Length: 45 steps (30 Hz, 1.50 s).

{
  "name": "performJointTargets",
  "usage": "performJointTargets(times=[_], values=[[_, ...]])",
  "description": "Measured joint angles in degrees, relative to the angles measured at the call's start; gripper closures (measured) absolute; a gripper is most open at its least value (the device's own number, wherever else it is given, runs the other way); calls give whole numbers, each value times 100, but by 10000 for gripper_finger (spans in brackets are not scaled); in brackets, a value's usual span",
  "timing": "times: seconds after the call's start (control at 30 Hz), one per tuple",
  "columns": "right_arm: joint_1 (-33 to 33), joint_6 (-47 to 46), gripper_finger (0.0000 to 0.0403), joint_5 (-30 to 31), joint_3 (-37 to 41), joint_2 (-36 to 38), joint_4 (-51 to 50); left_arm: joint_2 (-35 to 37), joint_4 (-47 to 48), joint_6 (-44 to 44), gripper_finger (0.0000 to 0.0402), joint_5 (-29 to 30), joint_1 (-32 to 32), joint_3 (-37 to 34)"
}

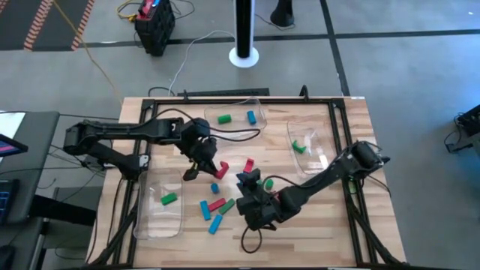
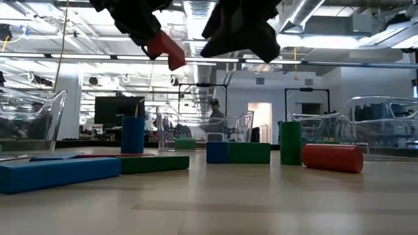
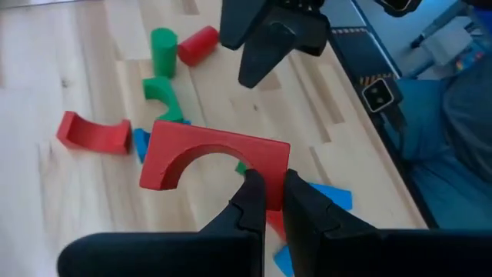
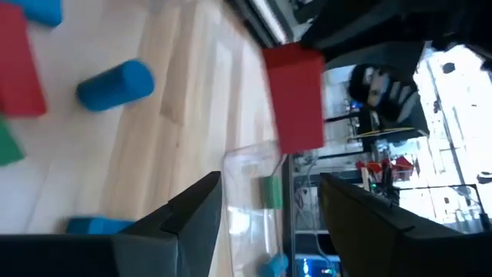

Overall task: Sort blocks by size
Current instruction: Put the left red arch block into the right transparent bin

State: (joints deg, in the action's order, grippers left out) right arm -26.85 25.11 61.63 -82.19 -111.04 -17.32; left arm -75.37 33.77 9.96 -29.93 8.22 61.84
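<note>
Left pincer (image 3: 267,192): closed on the red arch (image 3: 211,154), which is held clear of the bench (image 1: 341,232); in the high view it is seen near the bench's middle (image 1: 212,166).
Red arch: gripped at one end, its curved cut-out turned toward the fingers (image 3: 250,201); in the low view it hangs high above the bench surface (image 2: 166,49).
Right pincer (image 4: 269,208): fingers spread wide, nothing between them; it is placed just right of the left pincer, over the loose blocks (image 1: 253,182).
Loose blocks: red, green and blue pieces are scattered on the bench between and below the two pincers, among them a blue bar (image 1: 216,223), a red bar (image 1: 217,204) and a red piece (image 1: 249,164).
Left tray (image 1: 142,225): one green block (image 1: 169,199) is held inside.
Far tray (image 1: 259,101): a green block (image 1: 223,118) and a blue block (image 1: 251,116) lie inside, apart from each other.
Right tray (image 1: 324,159): a green piece (image 1: 299,146) lies inside.
Low view: a red cylinder (image 2: 332,158) lies on its side beside an upright green cylinder (image 2: 290,143); a blue cylinder (image 2: 132,135) stands upright further left.
</note>
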Motion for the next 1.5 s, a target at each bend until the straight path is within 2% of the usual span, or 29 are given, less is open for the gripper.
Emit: performJointTargets(times=[0.23,0.53,0.67,0.9,1.27,1.5], values=[[95,833,153,-214,0,9,1012,0,-99,-11,382,-475,-5,0],[187,1231,153,-741,0,11,1542,-2,-113,-28,382,-845,-8,0],[223,1293,153,-789,0,11,1674,-3,-137,-26,382,-1005,-73,0],[358,1260,153,-1225,0,11,1715,-2,-200,-31,382,-1019,-264,0],[426,1264,155,-1528,0,13,1835,-4,-404,-75,382,-1008,-346,0],[450,1245,199,-1530,0,13,1825,-4,-413,-81,382,-1003,-346,0]])
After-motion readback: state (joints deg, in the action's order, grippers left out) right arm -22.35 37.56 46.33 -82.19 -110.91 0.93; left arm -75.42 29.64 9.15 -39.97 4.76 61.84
